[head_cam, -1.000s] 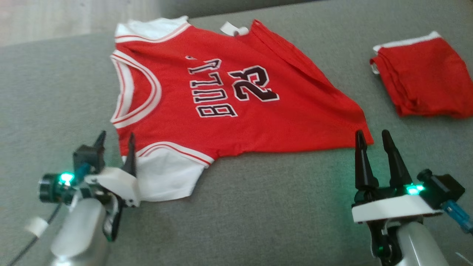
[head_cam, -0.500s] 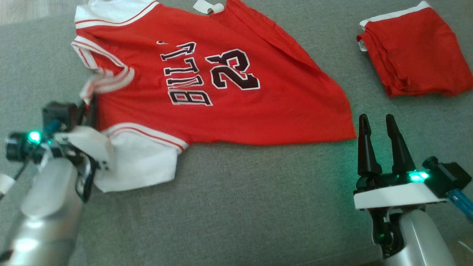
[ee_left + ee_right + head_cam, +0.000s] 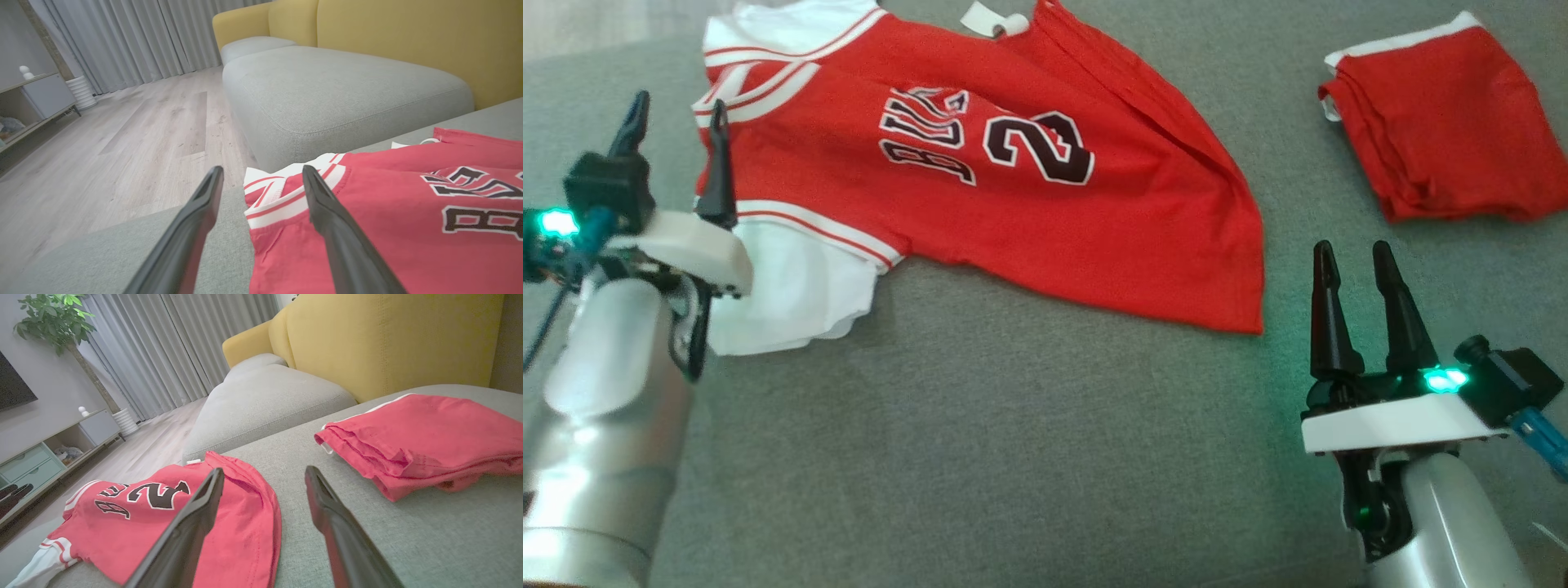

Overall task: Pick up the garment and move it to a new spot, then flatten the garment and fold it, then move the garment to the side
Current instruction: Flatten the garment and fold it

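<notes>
Head view: the left pincer [image 3: 676, 104] stands upright and wide at the jersey's [image 3: 1094, 220] collar edge, holding nothing. The right pincer [image 3: 1351, 249], also wide, points past the hem corner at bare sofa. A black "2" sits beside creased letters. Bare grey sofa [image 3: 1013, 449] lies in front.

Left wrist view: striped collar trim lies beyond the parted fingers.

Right wrist view: a folded red garment [image 3: 429, 437] lies to the right.

I see a grey sofa cushion [image 3: 1013, 457]. On it lie a rumpled red jersey [image 3: 1143, 220], left, and a folded red garment [image 3: 1445, 139], well apart, right.
</notes>
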